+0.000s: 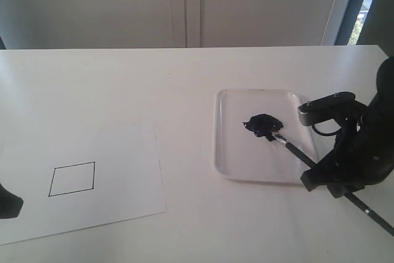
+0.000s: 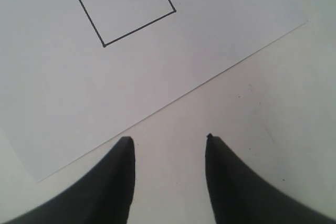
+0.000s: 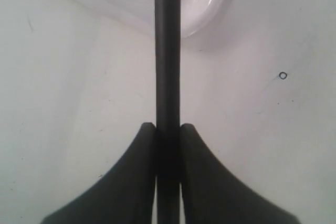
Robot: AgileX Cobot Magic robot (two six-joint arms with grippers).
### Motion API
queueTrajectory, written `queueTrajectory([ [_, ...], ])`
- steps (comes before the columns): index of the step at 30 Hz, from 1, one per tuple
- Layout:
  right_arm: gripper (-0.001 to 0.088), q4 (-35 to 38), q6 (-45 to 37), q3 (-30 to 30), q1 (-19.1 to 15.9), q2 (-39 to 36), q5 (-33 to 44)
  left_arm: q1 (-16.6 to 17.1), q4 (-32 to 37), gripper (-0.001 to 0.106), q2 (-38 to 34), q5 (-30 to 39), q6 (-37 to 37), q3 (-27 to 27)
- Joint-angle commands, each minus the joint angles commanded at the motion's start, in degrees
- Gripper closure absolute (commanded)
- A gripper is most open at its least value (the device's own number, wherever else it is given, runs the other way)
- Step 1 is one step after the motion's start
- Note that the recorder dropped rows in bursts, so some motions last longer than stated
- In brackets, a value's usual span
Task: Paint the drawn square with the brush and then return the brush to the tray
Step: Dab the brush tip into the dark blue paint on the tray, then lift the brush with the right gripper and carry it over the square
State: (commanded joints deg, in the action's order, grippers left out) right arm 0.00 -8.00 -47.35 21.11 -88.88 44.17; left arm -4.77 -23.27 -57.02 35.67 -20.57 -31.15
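The left gripper [image 2: 168, 138] has two black, tapered fingers [image 2: 118, 182] standing apart, with white tabletop [image 2: 262, 103] visible between them. Both fingertips lie over the tabletop, just beside the diagonal edge of a flat white paper sheet [image 2: 79, 103]. A small square drawn in thin black outline [image 2: 123, 3] sits on the sheet, unfilled and partly cut off by the frame edge.
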Motion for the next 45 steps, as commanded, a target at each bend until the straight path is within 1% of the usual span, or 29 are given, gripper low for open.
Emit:
queueTrajectory([
  [3, 0.0868, 2.2, -2.5, 0.0, 0.0, 0.0, -0.2, 0.0, 0.0, 0.057, 0.0, 0.0, 0.0, 0.0],
  [5, 0.0868, 5.5, -5.2, 0.0, 0.0, 0.0, -0.6, 0.0, 0.0, 0.057, 0.0, 0.0, 0.0, 0.0],
  [6, 0.0868, 6.0, -5.6, 0.0, 0.0, 0.0, -0.9, 0.0, 0.0, 0.057, 0.0, 0.0, 0.0, 0.0],
  [10, 0.0868, 5.6, -5.2, 0.0, 0.0, 0.0, -2.5, 0.0, 0.0, 0.057, 0.0, 0.0, 0.0, 0.0],
  [14, 0.0868, 3.0, -1.7, 0.0, 0.0, 0.0, -3.4, 0.0, 0.0, 0.057, 0.0, 0.0, 0.0, 0.0],
  [17, 0.0868, 2.3, -0.9, 0.0, 0.0, -0.2, -3.2, 0.0, 0.0, 0.057, 0.0, 0.0, 0.0, 0.0],
  [25, 0.0868, 2.6, -1.0, 0.0, 0.0, -0.3, -5.2, 0.0, 0.1, 0.057, 0.0, 0.0, 0.0, 0.0],
  [27, 0.0868, 3.2, -2.0, 0.0, 0.0, -0.3, -5.2, 0.0, 0.1, 0.057, 0.0, 0.0, 0.0, 0.0],
  [34, 0.0868, 3.3, -3.1, 0.0, 0.0, -1.7, -3.0, 0.0, 0.1, 0.057, 0.0, 0.1, 0.0, 0.0],
  [36, 0.0868, 4.5, -3.7, 0.0, 0.0, -2.0, -2.5, 0.0, 0.1, 0.057, 0.0, 0.3, 0.0, 0.0],
  [40, 0.0868, 7.7, -5.6, 0.0, 0.0, 0.7, -2.9, 0.0, 0.1, 0.057, 0.0, 0.3, -0.2, 0.0],
  [43, 0.0868, 10.7, -7.7, 0.0, 0.0, 5.8, -1.8, 0.0, 0.1, 0.057, 0.0, 0.0, -0.2, 0.0],
  [45, 0.0868, 10.8, -7.7, 0.0, 0.0, 8.7, -1.4, 0.0, 0.1, 0.057, 0.0, 0.0, -0.2, 0.0],
])
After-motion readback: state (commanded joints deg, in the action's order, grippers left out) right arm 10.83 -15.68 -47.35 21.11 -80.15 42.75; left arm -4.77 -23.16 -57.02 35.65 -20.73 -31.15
